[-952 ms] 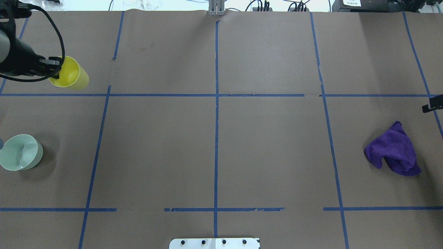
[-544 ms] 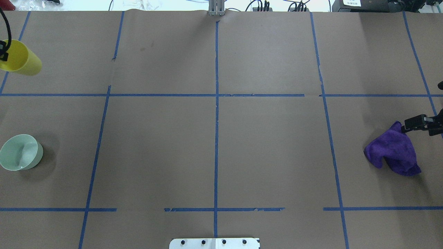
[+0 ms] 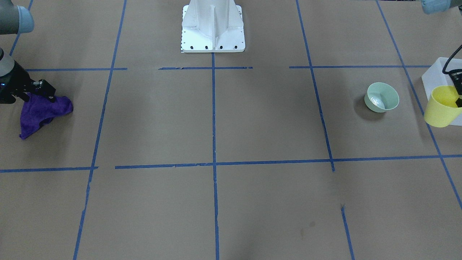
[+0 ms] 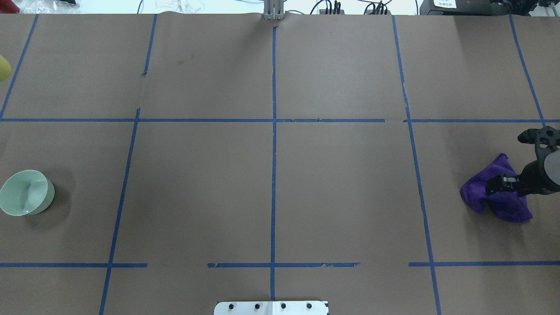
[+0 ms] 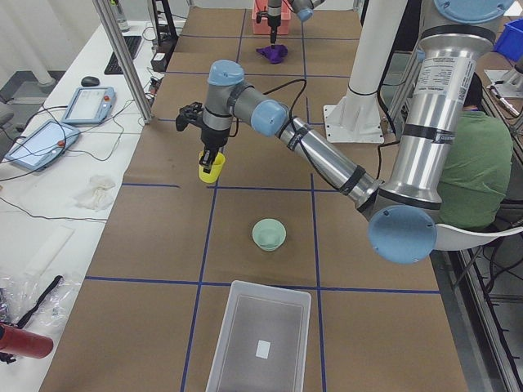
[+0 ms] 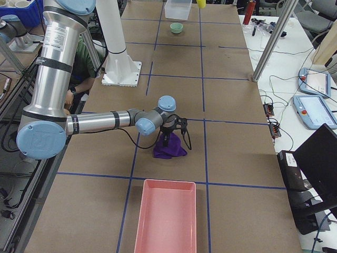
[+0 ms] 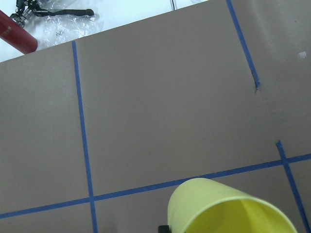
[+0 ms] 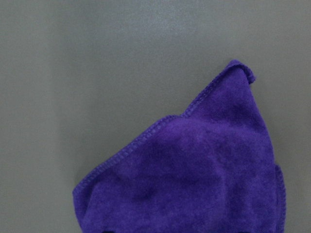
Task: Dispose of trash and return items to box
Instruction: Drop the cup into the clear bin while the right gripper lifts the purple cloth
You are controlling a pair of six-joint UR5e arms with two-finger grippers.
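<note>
Yellow cup (image 3: 438, 110) hangs clenched by its rim in the left gripper (image 5: 210, 158) at the front view's right edge. The box (image 5: 270, 318) lies just above it there (long axis up-frame in the left-side view). The bowl (image 3: 382, 96) sits on brown paper (image 3: 252, 119). The right gripper (image 4: 496, 186) is over a purple cloth (image 4: 507, 205); I can't tell its grip.
</note>
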